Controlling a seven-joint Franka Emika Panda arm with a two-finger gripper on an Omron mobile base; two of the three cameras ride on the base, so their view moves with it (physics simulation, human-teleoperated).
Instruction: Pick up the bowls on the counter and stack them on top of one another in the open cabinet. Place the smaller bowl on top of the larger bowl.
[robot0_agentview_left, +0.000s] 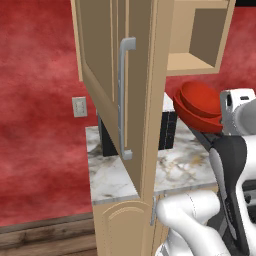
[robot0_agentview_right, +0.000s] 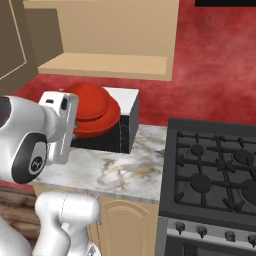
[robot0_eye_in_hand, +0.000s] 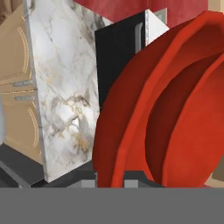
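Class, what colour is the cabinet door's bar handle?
Grey metal; the handle shows best in the left base view.

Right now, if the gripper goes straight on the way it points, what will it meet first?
Probably the black box on the counter, which lies beyond the bowls that the gripper seems to hold; depth is unclear.

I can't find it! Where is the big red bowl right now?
The larger bowl is up in the air at the robot's hand, above the counter and below the open cabinet, with the smaller bowl nested inside it.
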